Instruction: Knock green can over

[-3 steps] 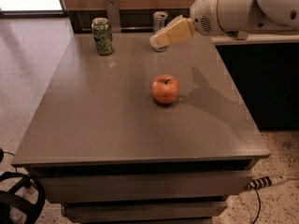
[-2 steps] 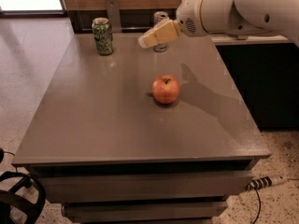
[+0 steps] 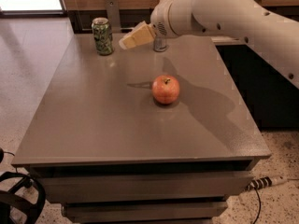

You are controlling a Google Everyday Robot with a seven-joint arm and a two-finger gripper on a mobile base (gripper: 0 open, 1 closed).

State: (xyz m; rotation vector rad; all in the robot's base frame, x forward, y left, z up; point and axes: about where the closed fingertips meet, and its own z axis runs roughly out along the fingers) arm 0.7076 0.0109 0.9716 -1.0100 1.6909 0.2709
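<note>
White rounded arm (image 3: 224, 8), dark screw dots, tan gripper (image 3: 124, 43) at tip

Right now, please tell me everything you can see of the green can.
The green can is a drink can with a mottled green-and-white body and a silver top rim. It stands upright near the far left corner of the grey table. The gripper hangs close on its right, not touching it.

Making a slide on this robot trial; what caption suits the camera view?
Gripper hovers close beside the upright green can on the grey table, apple nearer the middle.
</note>
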